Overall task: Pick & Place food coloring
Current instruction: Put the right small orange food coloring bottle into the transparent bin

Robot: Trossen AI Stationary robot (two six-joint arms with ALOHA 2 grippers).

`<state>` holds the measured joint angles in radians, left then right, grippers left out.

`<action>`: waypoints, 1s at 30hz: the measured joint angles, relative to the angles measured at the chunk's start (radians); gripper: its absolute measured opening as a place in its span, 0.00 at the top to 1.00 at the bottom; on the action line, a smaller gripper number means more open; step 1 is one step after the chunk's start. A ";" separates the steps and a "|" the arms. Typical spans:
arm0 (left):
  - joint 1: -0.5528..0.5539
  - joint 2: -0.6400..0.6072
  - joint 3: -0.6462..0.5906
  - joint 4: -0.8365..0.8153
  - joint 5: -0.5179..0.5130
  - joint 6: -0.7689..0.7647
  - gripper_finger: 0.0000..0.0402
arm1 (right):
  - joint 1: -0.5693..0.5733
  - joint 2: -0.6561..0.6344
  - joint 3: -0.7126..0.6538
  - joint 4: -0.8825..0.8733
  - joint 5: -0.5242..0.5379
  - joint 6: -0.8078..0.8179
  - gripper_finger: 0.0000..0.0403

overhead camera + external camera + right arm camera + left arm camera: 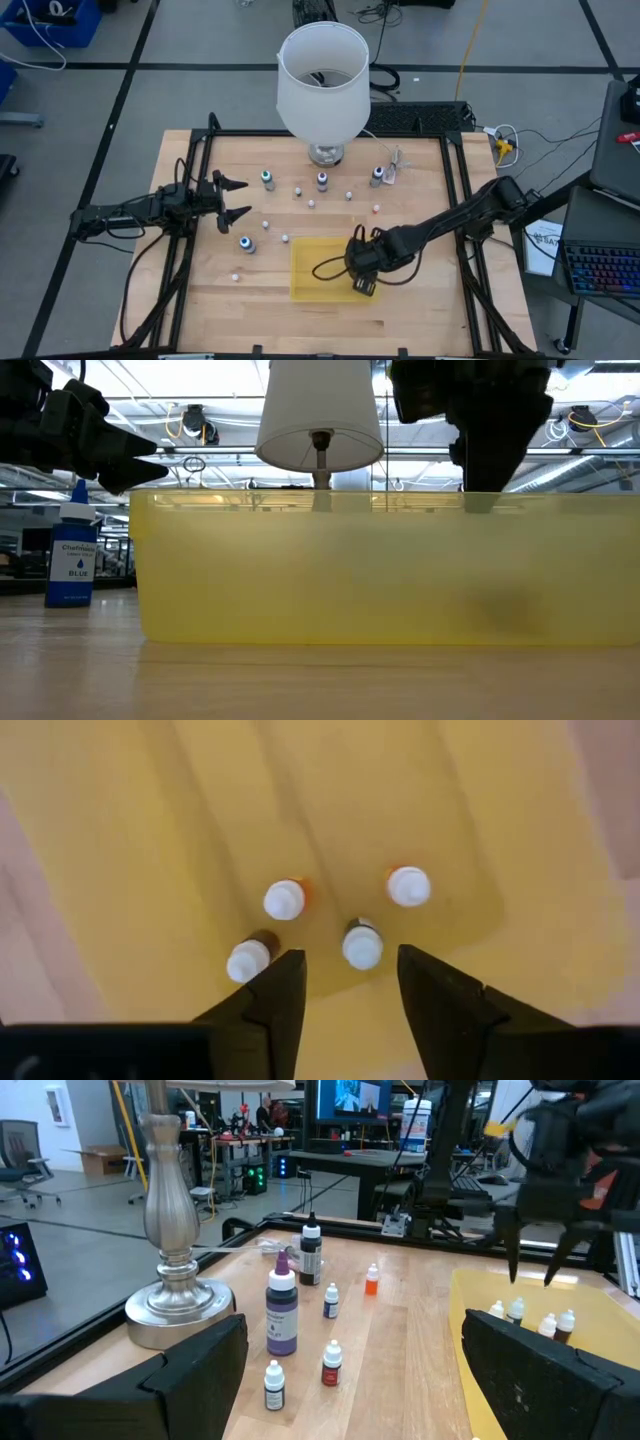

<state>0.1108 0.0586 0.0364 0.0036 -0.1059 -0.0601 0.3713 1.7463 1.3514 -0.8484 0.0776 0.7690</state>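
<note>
Over bin: right gripper (342, 982) hung above yellow bin (305, 262), pointed straight down; fingers part open, nothing between them.
Bottles in bin: four small white-capped bottles (362, 944) stood upright on bin floor in a loose cluster; same four seen from left wrist view (531, 1318).
Nearest bottle: sat just beyond the fingertips, in line with the gap, apparently not touched.
Step judged: release of a bottle into bin, retreat due next.
How to do well: lift straight up, no sideways drift; keep fingers spread so no cap got clipped; neighbours stood close and looked easy to topple.
Left gripper (235, 198): wide open, empty, waited at table's left side, clear of bin.
Still on table: more bottles (322, 181) scattered near lamp (322, 85); blue bottle (72, 555) upright beside bin.
Risk: tiny bottles, narrow bases; a nudge on exit could knock one over.
</note>
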 joint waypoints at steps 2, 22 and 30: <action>0.000 0.000 0.000 0.000 0.000 0.000 0.09 | -0.020 -0.023 0.000 -0.023 0.003 -0.003 0.64; 0.000 0.000 0.000 0.000 0.000 0.000 0.09 | -0.419 -0.116 -0.036 -0.224 0.052 -0.148 0.52; 0.000 0.000 0.000 0.000 0.000 0.000 0.09 | -0.518 -0.117 -0.162 -0.104 0.047 -0.213 0.46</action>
<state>0.1108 0.0589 0.0364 0.0033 -0.1059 -0.0601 -0.1463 1.6295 1.1895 -0.9527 0.1248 0.5559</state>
